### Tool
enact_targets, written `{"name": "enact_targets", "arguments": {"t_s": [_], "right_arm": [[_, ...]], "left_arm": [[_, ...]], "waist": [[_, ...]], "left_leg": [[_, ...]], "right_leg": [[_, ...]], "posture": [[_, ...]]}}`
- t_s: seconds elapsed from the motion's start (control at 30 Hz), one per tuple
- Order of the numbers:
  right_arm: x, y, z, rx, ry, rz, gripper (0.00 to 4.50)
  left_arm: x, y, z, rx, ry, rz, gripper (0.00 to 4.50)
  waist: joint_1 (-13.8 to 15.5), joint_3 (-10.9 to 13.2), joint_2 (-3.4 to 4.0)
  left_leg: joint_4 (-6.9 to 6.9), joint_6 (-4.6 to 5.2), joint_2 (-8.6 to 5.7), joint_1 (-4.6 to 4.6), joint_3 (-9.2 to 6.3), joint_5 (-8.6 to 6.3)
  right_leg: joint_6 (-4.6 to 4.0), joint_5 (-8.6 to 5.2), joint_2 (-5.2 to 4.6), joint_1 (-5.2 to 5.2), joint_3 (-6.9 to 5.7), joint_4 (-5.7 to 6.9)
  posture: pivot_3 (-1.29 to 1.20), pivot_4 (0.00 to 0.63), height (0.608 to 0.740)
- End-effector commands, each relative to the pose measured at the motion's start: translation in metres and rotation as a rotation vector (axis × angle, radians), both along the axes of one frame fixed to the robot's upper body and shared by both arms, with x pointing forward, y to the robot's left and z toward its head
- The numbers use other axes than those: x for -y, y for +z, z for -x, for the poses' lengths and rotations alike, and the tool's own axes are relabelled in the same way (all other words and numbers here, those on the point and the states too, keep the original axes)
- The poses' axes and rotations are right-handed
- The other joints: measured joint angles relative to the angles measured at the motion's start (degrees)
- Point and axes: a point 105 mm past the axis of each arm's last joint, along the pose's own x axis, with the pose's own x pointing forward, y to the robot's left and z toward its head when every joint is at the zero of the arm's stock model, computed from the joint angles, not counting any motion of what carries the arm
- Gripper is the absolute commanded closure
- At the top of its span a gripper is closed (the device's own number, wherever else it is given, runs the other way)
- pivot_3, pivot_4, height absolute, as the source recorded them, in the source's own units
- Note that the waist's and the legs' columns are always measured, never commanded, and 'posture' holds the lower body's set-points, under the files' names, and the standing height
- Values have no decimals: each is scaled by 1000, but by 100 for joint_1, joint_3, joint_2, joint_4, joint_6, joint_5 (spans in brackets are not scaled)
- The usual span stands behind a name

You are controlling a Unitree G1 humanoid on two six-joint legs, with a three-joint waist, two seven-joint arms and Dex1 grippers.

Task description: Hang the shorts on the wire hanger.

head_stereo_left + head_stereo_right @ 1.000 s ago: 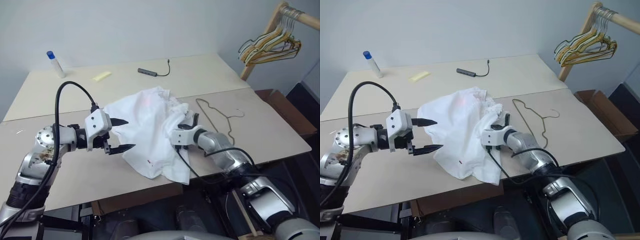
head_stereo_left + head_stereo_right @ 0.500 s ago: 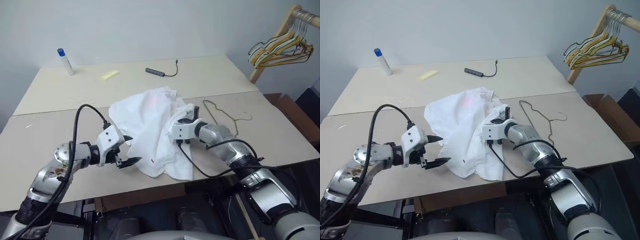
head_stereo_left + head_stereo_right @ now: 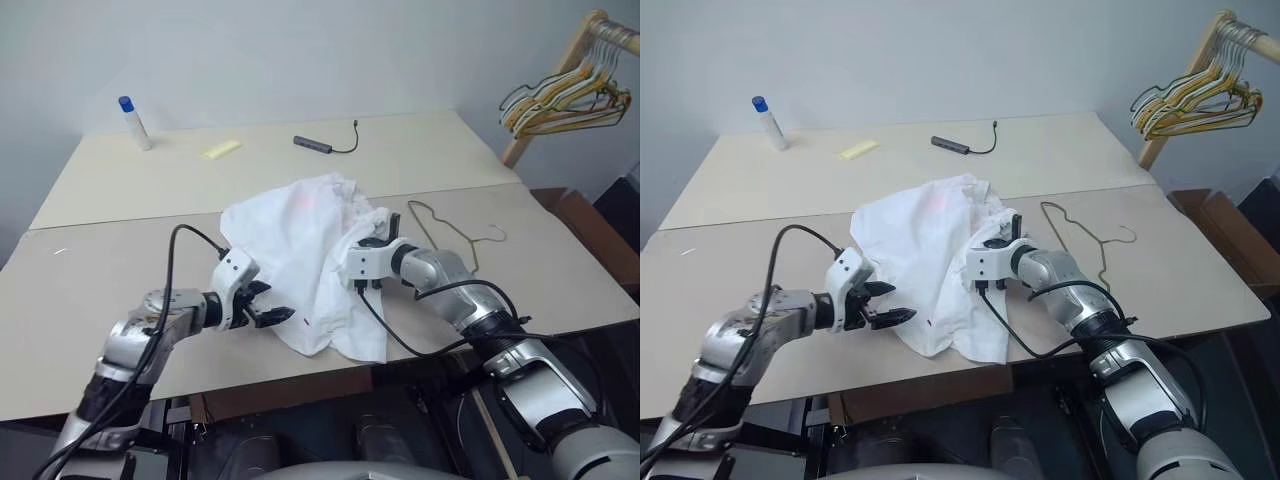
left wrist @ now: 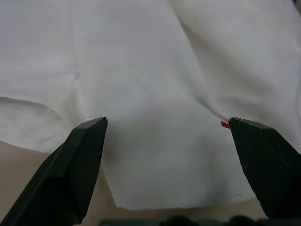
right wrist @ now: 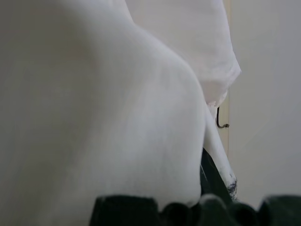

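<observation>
Shorts [image 3: 300, 235] lie crumpled at mid-frame on the desk [image 3: 120, 280]; our right hand [image 3: 372, 237] clenches their fabric, our left hand [image 3: 268, 304] gapes at their lower-left hem. Right of them lies the wire hanger [image 3: 445, 232].

No readable text, labels, brand names, numbers or signs appear on anything in these views.

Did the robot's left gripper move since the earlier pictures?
Yes. The left gripper sank toward the table and edged in to the near hem of the shorts, its fingers open.
</observation>
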Motion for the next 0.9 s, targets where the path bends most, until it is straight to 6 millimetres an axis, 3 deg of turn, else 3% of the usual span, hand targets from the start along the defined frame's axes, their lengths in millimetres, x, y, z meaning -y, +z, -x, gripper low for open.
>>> {"name": "enact_targets", "arguments": {"t_s": [0.03,0.47,0.6,0.9], "right_arm": [[1,19,-3,52,-3,-38,4500],[6,19,0,50,-13,-38,4500],[6,21,3,34,1,-47,4500],[5,26,24,-21,154,-41,4500]], "left_arm": [[2,-2,-8,-7,23,-28,409],[-1,-3,-19,15,47,-17,4484],[-18,-1,-35,95,110,-89,4484],[-82,30,-98,307,365,-220,4484]], "waist": [[-14,0,0],[-2,-1,-1],[0,-1,-1],[2,-1,-2]], "left_leg": [[0,0,0,0,0,0],[0,0,-3,0,-1,0],[1,0,-4,0,0,0],[1,0,-8,-3,-1,0]], "right_leg": [[0,0,0,0,2,0],[0,0,-4,2,1,-1],[0,0,-4,2,1,-1],[1,1,-6,2,-4,-5]], "posture": [[-22,0,740],[-33,0,740],[-32,0,740],[-45,0,740]]}}
